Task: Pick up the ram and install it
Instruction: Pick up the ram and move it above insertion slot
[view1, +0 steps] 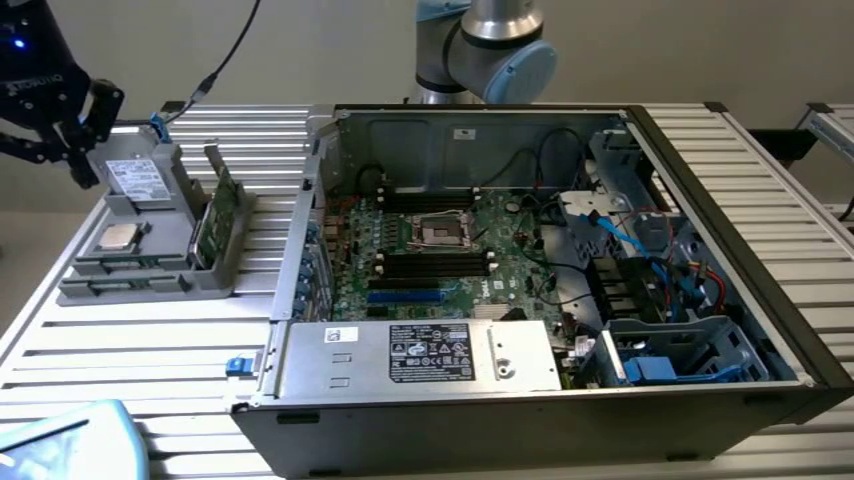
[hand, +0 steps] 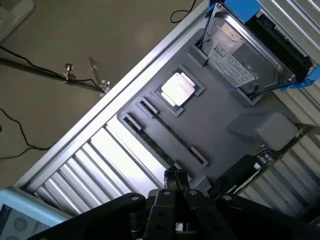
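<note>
The black robot gripper (hand: 176, 179), fingertips pressed together and empty, is pictured above the grey plastic parts tray (hand: 225, 110), where the thin dark-green ram stick (hand: 170, 131) is seated edge-up in a slot.

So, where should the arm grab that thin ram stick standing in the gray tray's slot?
Probably the middle of the ram stick's long top edge, coming straight down from above and pinching its two flat faces. It stands on edge in a narrow slot of the gray tray, so only that upper strip looks free to grip.
</note>
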